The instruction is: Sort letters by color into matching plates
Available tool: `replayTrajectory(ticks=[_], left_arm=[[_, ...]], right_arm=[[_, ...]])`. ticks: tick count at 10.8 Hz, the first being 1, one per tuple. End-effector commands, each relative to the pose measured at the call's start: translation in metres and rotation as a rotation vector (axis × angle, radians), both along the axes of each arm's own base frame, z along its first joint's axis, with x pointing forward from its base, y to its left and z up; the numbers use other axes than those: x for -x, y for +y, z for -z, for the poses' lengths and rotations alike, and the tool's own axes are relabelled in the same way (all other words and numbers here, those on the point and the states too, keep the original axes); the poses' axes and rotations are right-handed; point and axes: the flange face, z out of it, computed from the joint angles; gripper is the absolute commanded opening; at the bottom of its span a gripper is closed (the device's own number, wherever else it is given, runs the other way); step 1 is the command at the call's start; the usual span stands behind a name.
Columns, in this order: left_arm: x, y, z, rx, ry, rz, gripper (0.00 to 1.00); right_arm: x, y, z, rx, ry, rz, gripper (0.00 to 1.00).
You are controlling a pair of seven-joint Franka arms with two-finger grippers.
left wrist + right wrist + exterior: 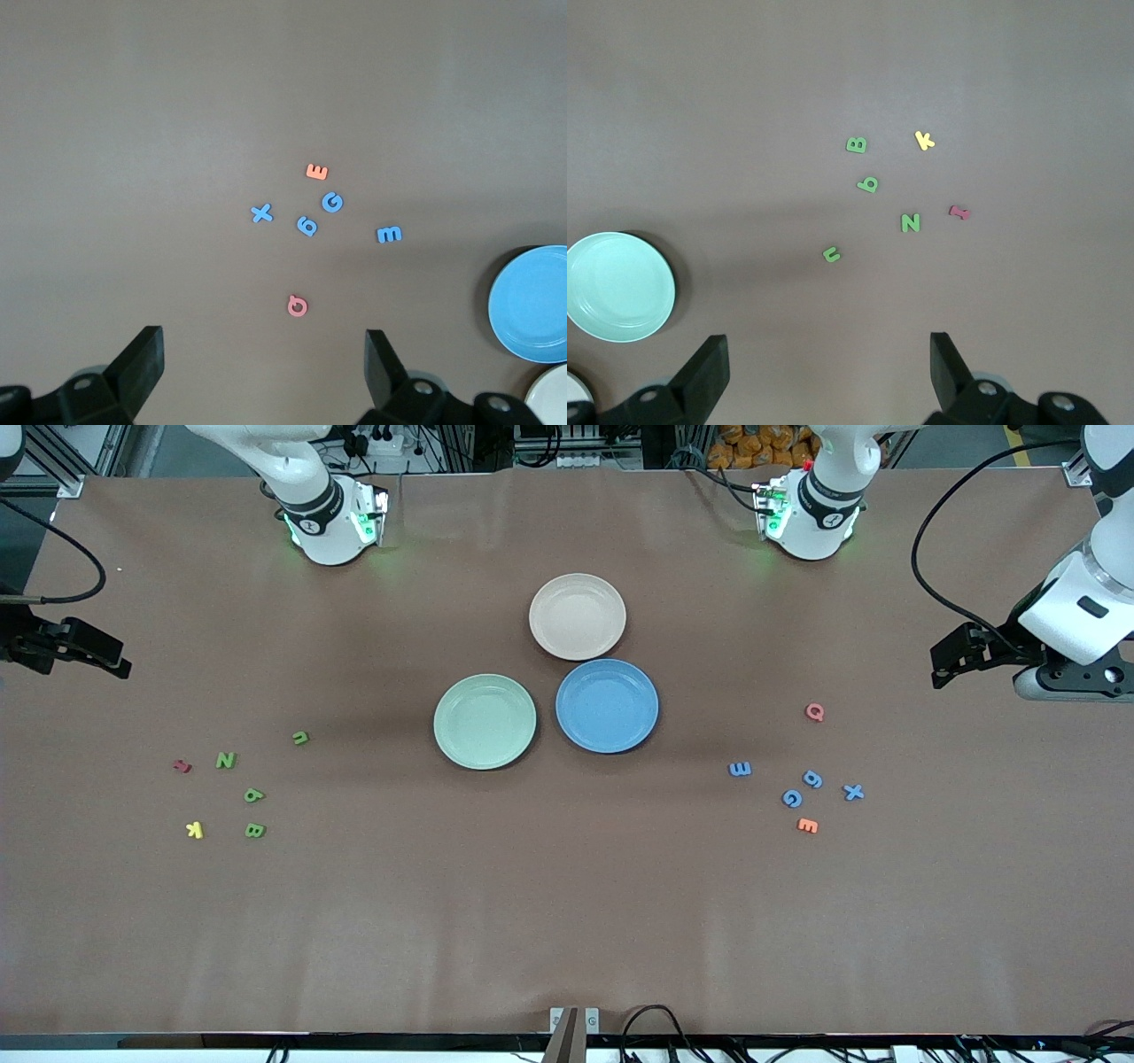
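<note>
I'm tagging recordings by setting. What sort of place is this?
Most likely a robotics lab bench: two arms mounted on a brown-covered table, aluminium framing and loose cables along its edges, and staged props, foam letters such as a green N beside three coloured plates, including a blue plate.

A beige-pink plate (578, 616) is sitting on the brown table (567, 921), touching the rim of the blue one. A pink Q (814, 711) and an orange E (807, 825) are lying toward the left arm's end. A red letter (182, 765) and a yellow K (194, 830) are lying toward the right arm's end.
</note>
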Motion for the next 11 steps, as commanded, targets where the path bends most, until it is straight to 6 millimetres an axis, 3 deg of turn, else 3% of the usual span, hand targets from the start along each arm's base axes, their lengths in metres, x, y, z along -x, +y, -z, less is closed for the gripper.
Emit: replayTrajectory(ticks=[1,9,11], left_arm=[[-0.0014,-0.0008,-0.0053,0.015,-0.013,-0.019,1.00],[-0.0015,0.0020,-0.0044,0.014,-0.010,-0.026,1.00],[-0.0050,0.0039,0.0034,-0.047,-0.004,-0.017,1.00]], right_arm=[[-0.0005,-0.0004,-0.0040,0.017,0.001,0.000,1.00],[-0.0010,0.0006,-0.0036,0.016,-0.003,-0.005,1.00],[-0.0015,-0.0003,-0.0022,0.016,-0.001,-0.003,1.00]])
